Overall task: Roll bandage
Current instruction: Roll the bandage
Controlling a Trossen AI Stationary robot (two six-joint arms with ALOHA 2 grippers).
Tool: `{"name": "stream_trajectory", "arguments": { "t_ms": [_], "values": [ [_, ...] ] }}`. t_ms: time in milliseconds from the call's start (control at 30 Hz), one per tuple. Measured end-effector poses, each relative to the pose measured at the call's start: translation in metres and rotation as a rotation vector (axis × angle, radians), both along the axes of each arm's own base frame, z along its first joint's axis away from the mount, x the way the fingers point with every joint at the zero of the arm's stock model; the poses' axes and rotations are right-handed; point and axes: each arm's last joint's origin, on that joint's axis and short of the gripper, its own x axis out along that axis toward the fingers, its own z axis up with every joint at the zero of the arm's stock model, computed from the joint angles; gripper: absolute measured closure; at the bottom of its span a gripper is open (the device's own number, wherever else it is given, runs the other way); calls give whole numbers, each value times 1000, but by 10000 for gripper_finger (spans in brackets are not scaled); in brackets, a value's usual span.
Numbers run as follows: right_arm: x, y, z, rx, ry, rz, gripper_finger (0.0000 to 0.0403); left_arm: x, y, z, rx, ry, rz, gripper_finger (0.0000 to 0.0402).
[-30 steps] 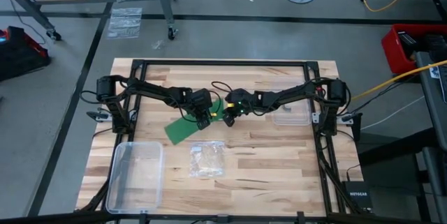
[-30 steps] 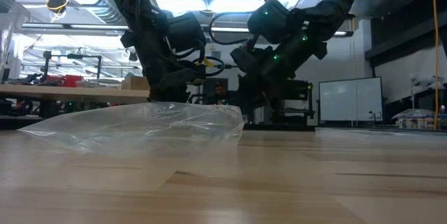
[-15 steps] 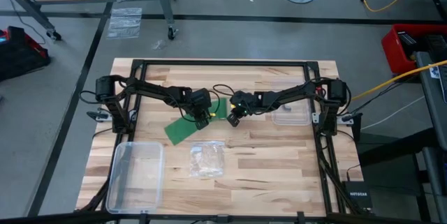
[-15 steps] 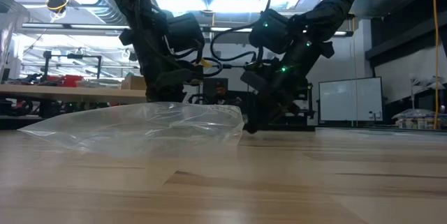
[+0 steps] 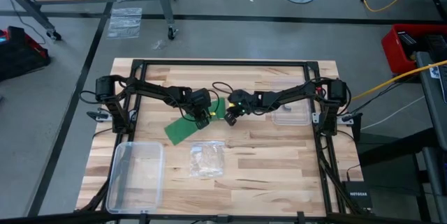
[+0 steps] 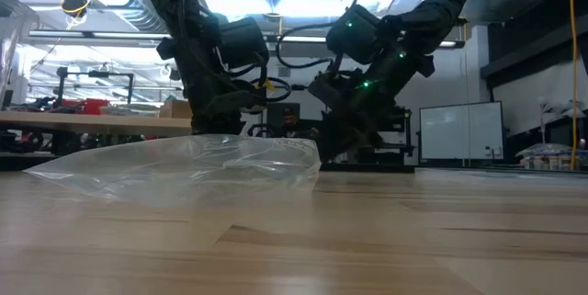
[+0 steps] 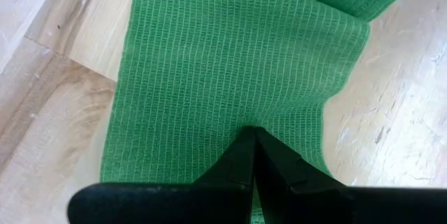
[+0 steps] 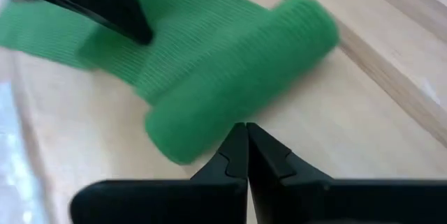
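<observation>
The bright green bandage (image 5: 183, 130) lies flat on the wooden table as a slanted strip. Its far end is wound into a small roll (image 8: 244, 77) that rests on its side on the table. My left gripper (image 5: 204, 119) is shut, with its tips down on the flat strip (image 7: 230, 63) just short of the roll. My right gripper (image 5: 228, 119) is shut too, and its tips (image 8: 244, 128) stand right at the roll's side, on the side away from the strip. My left gripper presses its shut fingertips (image 7: 252, 137) down on the flat strip (image 7: 230, 105), about mid-width and close to the roll. It comes steeply from above. The strip lies flat on the table under it. My right gripper stands at the roll's side wall (image 8: 230, 112), slanting down from the table's right; whether it touches the roll I cannot tell.
A crinkly clear plastic bag (image 5: 207, 159) lies near the strip's loose end toward the table's near edge. A clear plastic box (image 5: 136, 175) sits at the near left corner. A small clear tray (image 5: 292, 117) lies under the right arm.
My right gripper dipped toward the table and a little to the right, then came back up beside the roll. Both grippers have stayed shut. The strip and the roll lie where they were.
</observation>
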Motion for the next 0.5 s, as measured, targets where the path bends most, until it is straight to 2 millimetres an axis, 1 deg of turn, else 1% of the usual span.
{"name": "stream_trajectory", "arguments": {
  "t_ms": [300, 400, 500],
  "values": [
    [12, 2, 14, 64, -201, 115, 402, 0, 0, 0, 0, 0, -3, 400],
    [12, 2, 19, 59, -223, 128, 402, 0, 0, 0, 0, 0, -3, 400],
    [8, -1, 26, 31, -211, 139, 402, 0, 0, 0, 2, 1, -10, 400]
  ]
}}
